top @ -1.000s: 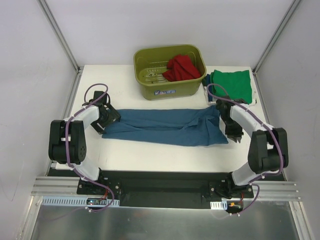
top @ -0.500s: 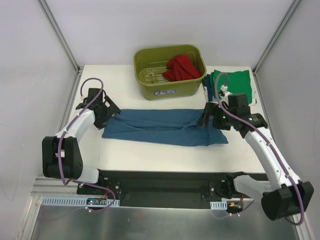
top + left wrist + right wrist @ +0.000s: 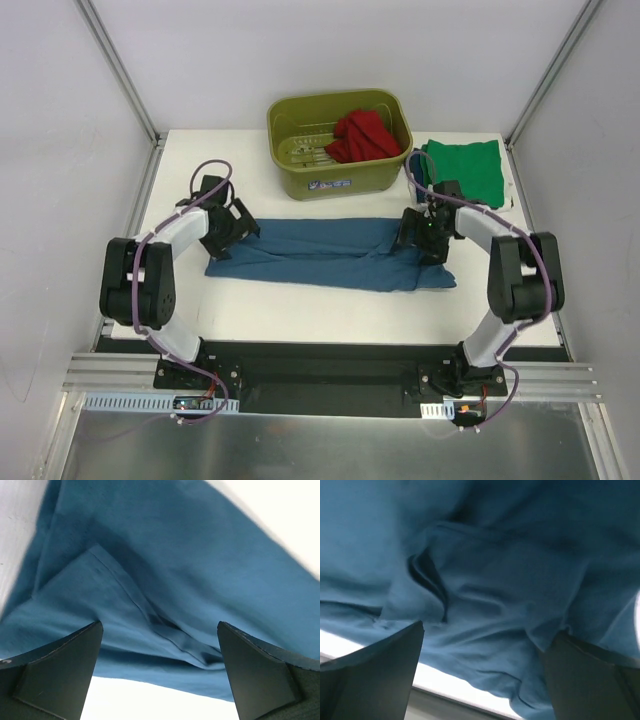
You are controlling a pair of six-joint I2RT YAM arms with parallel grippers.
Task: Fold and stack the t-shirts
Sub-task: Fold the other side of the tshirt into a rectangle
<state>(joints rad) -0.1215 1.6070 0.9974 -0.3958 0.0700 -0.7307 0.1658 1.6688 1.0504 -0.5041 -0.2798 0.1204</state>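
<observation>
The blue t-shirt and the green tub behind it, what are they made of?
The teal-blue t-shirt looks like soft matte cloth: it wrinkles and shows a stitched hem. The olive-green tub seems rigid moulded plastic, faintly glossy, with a smooth rim.

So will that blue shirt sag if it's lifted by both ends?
Probably floppy: the blue shirt lies in soft creases, so its middle would likely sag. It looks thin and light; pushed, it'd probably bunch rather than slide.
</observation>
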